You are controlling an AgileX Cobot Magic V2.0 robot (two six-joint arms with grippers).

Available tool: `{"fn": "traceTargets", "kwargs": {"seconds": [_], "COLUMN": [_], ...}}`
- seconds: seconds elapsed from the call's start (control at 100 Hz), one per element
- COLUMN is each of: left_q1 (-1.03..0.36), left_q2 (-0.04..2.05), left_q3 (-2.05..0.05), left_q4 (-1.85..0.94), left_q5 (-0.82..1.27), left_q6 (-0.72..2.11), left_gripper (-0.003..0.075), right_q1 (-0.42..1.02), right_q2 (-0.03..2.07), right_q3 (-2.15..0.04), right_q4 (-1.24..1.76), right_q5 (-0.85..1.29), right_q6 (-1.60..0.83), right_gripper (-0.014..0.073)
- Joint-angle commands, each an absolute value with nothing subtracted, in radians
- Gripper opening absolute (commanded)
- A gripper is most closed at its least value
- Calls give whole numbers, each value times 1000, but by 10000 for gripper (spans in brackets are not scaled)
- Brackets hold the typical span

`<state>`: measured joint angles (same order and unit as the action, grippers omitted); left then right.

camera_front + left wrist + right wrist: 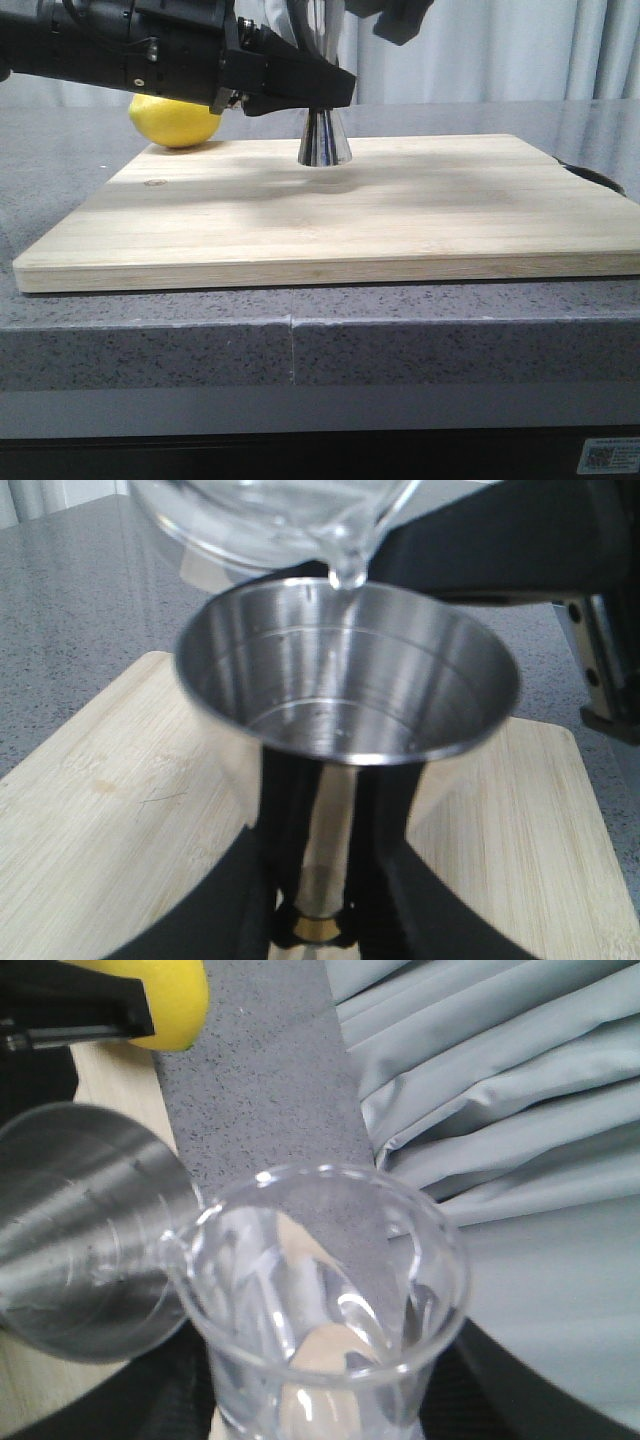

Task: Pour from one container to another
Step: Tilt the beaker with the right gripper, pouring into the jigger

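Jigger (324,140) top hidden behind left tool (285,85).

The left arm (120,50) is matte black and boxy, with a small silver screw and a dark cable on top. Its end effector (318,92) narrows into flat black fingers (300,85).

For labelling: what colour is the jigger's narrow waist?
Gold, on the jigger's waist, best in the left wrist view.

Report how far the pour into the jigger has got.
Done: left gripper holds the jigger upright on the board; the beaker is tilted, lip over its rim. In hand: clear liquid is pooling inside the cup. Left: finish pouring, right the beaker.
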<state>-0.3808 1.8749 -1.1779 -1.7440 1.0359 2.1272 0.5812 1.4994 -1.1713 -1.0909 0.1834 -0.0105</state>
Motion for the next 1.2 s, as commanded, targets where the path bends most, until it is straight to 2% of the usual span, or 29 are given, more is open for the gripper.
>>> {"fn": "traceTargets", "kwargs": {"seconds": [0.0,1.19], "left_q1": [-389,-389], "left_q2": [1830,1830], "left_q3": [-1207,-1207], "left_q4": [-1816,-1816], "left_q5": [1101,1101], "left_q6": [2126,2126], "left_gripper": [8,8], "right_q1": [583,583], "right_q2": [1462,1462], "right_q3": [-1199,-1199], "right_q4": [-1124,-1214], "right_q5": [146,146], "right_q6": [-13,-13], "right_gripper": [259,259]}}
